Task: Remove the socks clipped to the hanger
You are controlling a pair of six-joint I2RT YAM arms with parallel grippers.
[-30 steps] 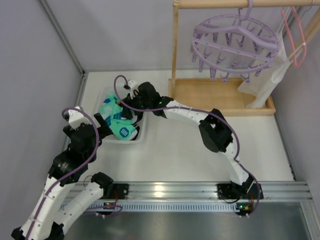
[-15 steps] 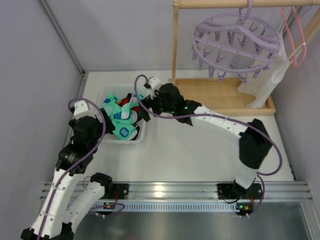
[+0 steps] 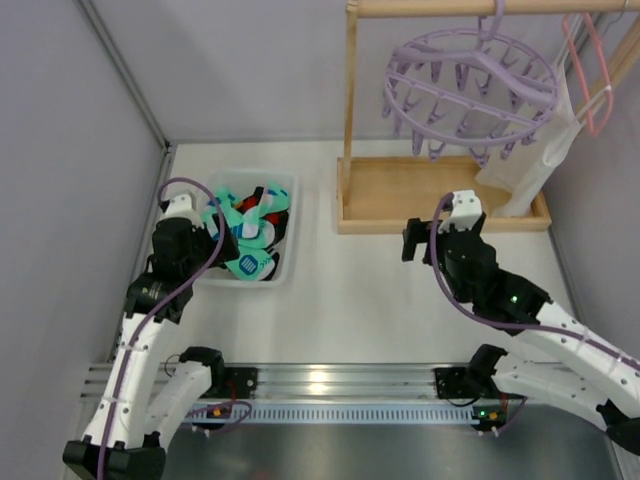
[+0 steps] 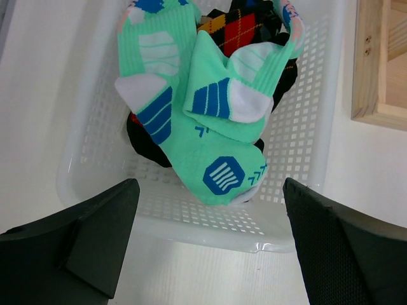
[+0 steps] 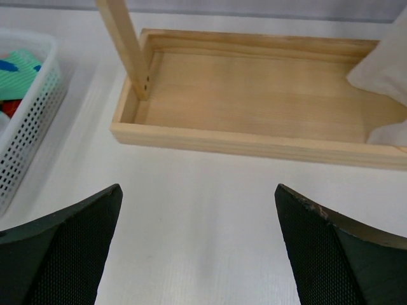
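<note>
The lavender ring hanger [image 3: 470,85] hangs from the wooden bar at the top right, and I see no sock on its pegs. The socks [image 3: 245,235] lie heaped in a white basket [image 3: 283,270]. In the left wrist view, teal socks [image 4: 210,127] lie on top of an argyle sock [image 4: 238,28] and a black one [image 4: 143,143]. My left gripper [image 3: 215,243] is open and empty at the basket's near left edge [image 4: 191,232]. My right gripper [image 3: 437,230] is open and empty above the table, just in front of the wooden base tray [image 5: 254,82].
The wooden rack's post [image 5: 127,44] rises from the tray's left end [image 3: 350,190]. A white cloth [image 3: 540,160] hangs into the tray's right end, below a pink wire hanger [image 3: 590,70]. Grey walls stand at left and back.
My right arm has pulled out of the basket and swung right, to in front of the wooden tray. My left gripper has moved a little right and down at the basket's edge. The socks stay in the basket.
</note>
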